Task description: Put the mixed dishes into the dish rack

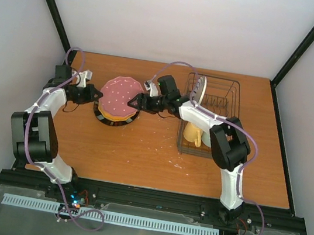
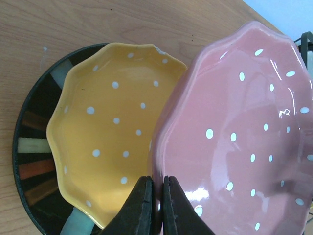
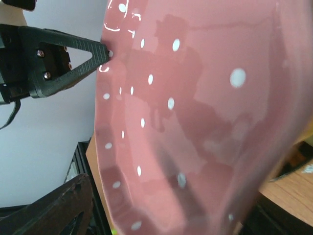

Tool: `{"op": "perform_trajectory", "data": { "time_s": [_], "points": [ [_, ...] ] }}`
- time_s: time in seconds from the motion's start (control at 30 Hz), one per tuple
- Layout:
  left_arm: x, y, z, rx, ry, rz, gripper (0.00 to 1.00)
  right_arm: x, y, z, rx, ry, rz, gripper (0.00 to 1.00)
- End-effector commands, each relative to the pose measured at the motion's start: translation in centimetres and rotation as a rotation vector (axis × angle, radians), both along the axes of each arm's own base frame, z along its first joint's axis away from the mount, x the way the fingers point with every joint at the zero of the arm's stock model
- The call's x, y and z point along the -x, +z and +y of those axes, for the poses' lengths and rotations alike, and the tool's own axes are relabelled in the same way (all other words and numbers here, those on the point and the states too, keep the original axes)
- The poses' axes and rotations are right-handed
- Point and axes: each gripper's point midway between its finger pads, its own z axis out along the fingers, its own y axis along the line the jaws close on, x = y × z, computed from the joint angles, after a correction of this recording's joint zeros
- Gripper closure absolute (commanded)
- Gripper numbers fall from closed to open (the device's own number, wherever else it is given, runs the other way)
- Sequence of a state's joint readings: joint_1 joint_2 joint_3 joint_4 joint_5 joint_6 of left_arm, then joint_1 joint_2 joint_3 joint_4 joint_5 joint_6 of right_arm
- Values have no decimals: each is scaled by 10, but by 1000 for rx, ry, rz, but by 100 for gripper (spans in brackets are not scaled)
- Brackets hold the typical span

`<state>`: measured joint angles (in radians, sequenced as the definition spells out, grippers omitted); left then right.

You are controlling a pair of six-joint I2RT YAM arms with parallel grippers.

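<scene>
The pink plate [image 1: 120, 96] with white dots is held tilted above a stack of the orange dotted plate [image 2: 107, 127] on the dark plate [image 2: 34, 147]. My left gripper [image 2: 156, 196] is shut on the pink plate's left rim [image 2: 234, 132]; it also shows in the top view [image 1: 97, 95]. My right gripper [image 1: 137, 102] is at the plate's right rim with its jaws wide apart. One of its fingers [image 3: 54, 210] shows low left, and the pink plate [image 3: 195, 117] fills that view. The dish rack [image 1: 226, 98] holds a white plate [image 1: 199, 91] upright and the yellow mug [image 1: 192, 133]. The mint bowl is not discernible.
The rack stands at the right of the wooden table [image 1: 139, 156], close behind my right arm's elbow [image 1: 230, 143]. The plate stack [image 1: 112, 118] sits left of centre. Black frame posts [image 1: 52, 7] rise at the back corners.
</scene>
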<state>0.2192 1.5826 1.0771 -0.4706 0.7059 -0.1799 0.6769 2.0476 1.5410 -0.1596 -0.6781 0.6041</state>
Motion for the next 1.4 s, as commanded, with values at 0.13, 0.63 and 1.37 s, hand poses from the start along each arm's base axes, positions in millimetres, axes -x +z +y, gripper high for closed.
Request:
{"op": "perform_trajectory", "data": {
  "time_s": [0.13, 0.63, 1.37],
  "points": [
    [0, 47, -17, 119, -67, -139, 99, 3, 20, 30, -152, 65, 1, 51],
    [-3, 41, -1, 15, 11, -122, 55, 6, 79, 12, -189, 0, -182, 97],
    [54, 171, 53, -316, 386, -559, 0, 48, 281, -341, 411, -1321, -821, 97]
  ]
}}
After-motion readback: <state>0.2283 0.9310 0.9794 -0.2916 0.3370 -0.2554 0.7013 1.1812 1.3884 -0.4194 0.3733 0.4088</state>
